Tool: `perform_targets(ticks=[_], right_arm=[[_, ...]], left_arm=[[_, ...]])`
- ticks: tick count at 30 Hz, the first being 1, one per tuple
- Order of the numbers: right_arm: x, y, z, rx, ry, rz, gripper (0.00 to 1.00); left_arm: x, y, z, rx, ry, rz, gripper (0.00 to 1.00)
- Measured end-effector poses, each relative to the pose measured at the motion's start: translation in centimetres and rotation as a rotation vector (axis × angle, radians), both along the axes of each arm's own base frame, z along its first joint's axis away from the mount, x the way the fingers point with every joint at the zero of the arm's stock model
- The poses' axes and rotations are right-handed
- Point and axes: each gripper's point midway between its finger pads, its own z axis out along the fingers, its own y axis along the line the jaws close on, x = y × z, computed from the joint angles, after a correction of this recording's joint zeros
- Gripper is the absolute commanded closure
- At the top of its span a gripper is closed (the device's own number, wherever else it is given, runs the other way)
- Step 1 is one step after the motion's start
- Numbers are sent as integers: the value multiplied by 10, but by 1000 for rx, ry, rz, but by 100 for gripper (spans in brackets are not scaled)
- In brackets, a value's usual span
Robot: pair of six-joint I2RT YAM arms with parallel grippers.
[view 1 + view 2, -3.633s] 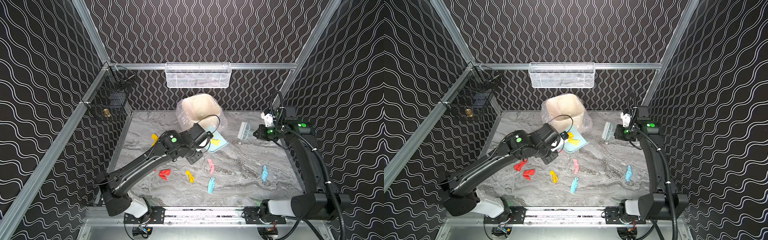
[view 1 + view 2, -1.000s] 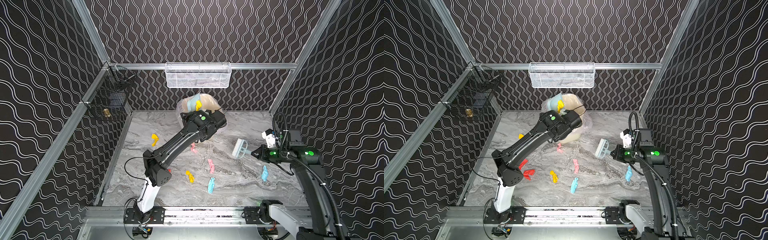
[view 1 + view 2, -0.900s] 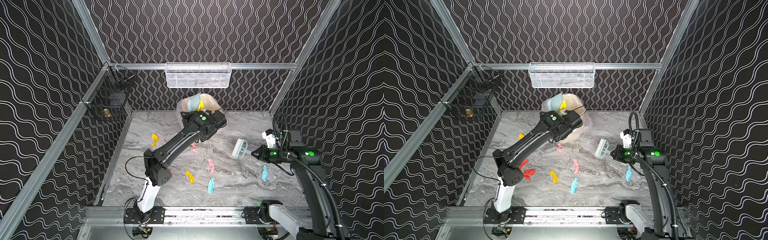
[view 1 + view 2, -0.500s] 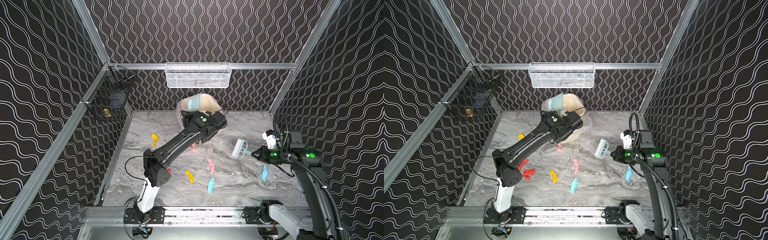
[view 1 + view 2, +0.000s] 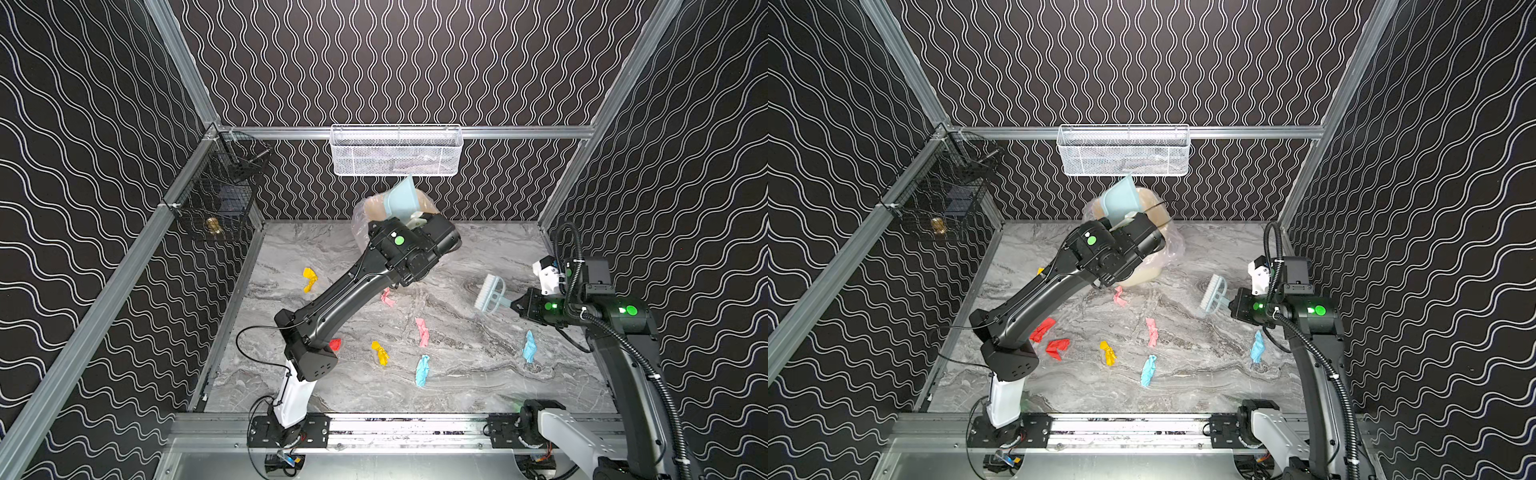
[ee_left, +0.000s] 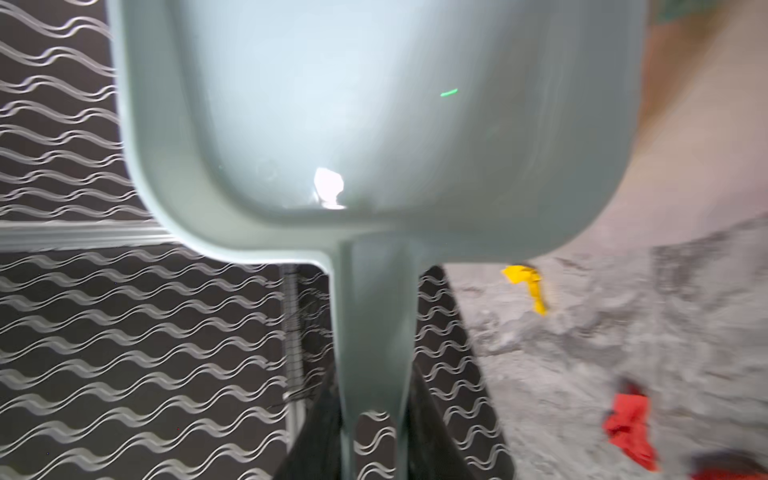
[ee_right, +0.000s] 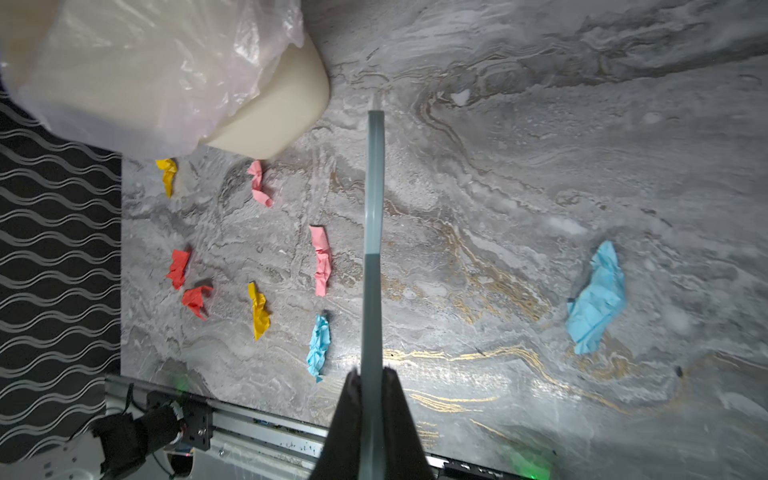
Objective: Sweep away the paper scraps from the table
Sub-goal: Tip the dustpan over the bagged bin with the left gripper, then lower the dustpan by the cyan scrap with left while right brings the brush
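Several paper scraps lie on the marble table: yellow, pink, light blue and red ones. My left gripper is shut on the handle of the pale blue dustpan, which is raised and tilted steeply over the bag-lined beige bin. The pan's inside looks empty. At the right, above the table, my right gripper is shut on the handle of the brush, near the light blue scrap.
A white wire basket hangs on the back wall above the bin. A black wire basket hangs on the left wall. Aluminium rails edge the table's front. My left arm stretches across the red scraps.
The yellow scrap that lay in the dustpan a second ago is no longer on it. The dustpan has tilted a little steeper over the bin. The right arm has moved towards the table's front.
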Motion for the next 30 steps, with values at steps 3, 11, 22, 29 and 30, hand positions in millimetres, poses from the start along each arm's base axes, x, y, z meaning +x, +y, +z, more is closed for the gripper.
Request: perform_targets(ticks=[3, 11, 22, 29, 30], right_arm=[[-6, -12, -6, -43, 39, -70, 100], [-29, -45, -24, -137, 140, -282, 100], [-56, -104, -37, -315, 304, -631, 100], [-78, -132, -64, -359, 450, -766, 100], [-80, -133, -68, -361, 473, -770, 100]], left_arm=[[-12, -19, -17, -77, 68, -51, 100], [-61, -80, -66, -270, 290, -200, 100], [-122, -114, -138, -430, 582, -333, 100], [-138, -128, -174, -486, 689, -370, 100], [-140, -130, -178, -491, 701, -373, 100]])
